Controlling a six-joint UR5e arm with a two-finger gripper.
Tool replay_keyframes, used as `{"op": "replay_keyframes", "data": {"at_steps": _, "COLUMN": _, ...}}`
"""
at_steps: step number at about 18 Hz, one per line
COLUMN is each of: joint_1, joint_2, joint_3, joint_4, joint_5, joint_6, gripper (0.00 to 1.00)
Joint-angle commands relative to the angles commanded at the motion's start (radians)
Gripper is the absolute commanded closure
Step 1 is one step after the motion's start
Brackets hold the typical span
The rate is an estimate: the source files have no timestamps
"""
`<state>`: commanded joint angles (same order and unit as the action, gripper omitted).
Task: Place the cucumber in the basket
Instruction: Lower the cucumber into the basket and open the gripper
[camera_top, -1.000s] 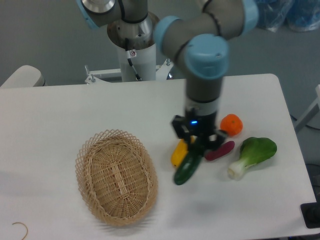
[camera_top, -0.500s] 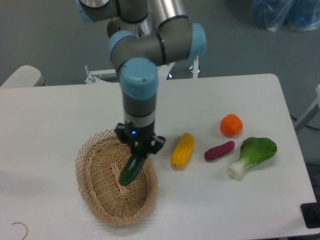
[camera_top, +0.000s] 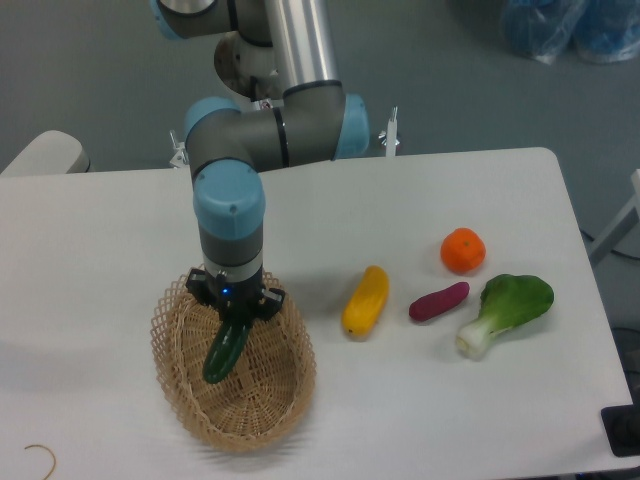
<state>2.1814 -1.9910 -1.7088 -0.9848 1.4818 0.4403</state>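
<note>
We saw the arm reach down from its base at the back of the counter (camera_top: 120, 230), its last link upright and pointing straight down over the basket (camera_top: 290, 395). The hand (camera_top: 233, 312) hung just above the basket's far half, and its fingers were pinching the upper end of the cucumber (camera_top: 224, 352).

The cucumber hung below the hand, tilted rather than plumb: its long axis ran from the gripped top end down and to the camera's left, toward the near side. Its lower tip sat over the middle of the basket's woven floor; we could not tell whether it touched the wicker.

The basket lay on the left part of the counter, its long axis running from far left to near right. To its right, apart from it, lay a yellow vegetable (camera_top: 365, 301), then a purple vegetable (camera_top: 439, 300), an orange fruit (camera_top: 463, 250) behind that, and a bok choy (camera_top: 504, 312) farthest right with its white stem toward the near side. A small brown hook (camera_top: 41, 458) lay at the near left corner. None of these stood between the hand and the basket.
</note>
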Motion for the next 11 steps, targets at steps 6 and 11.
{"op": "replay_keyframes", "data": {"at_steps": 6, "joint_1": -0.006, "joint_2": -0.012, "joint_3": 0.011, "joint_4": 0.002, "joint_5": 0.0, "joint_6": 0.011, "gripper": 0.31}}
{"op": "replay_keyframes", "data": {"at_steps": 11, "joint_1": -0.005, "joint_2": 0.004, "joint_3": 0.021, "joint_4": 0.012, "joint_5": 0.024, "joint_6": 0.018, "gripper": 0.0}}
